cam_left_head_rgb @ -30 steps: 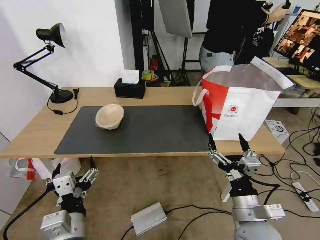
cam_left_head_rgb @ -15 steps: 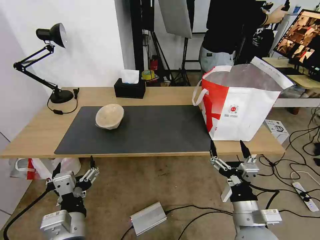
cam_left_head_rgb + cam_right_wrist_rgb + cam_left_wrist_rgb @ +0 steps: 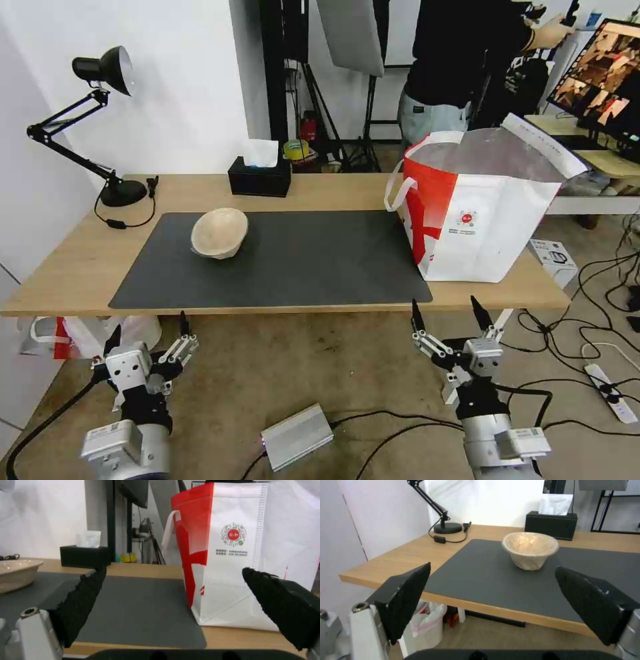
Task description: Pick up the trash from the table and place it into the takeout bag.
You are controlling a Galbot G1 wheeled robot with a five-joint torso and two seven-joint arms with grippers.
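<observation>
— Right gripper (image 3: 449, 318) low, in front of the table's (image 3: 60, 267) near edge, fingers spread wide, nothing between them. Probably drawn clear of the takeout bag (image 3: 480, 220) so as not to snag it.

— Left gripper (image 3: 148, 337)?

— Parked low on the other side, also spread apart and empty, aimed at the beige pulp bowl (image 3: 219, 233).

— Bowl's place?

— Upright on the dark grey mat (image 3: 300, 267), toward the desk lamp (image 3: 100, 120), well apart from the bag. Bag standing open at the table's right end, likely kept there for an easy drop-in.
</observation>
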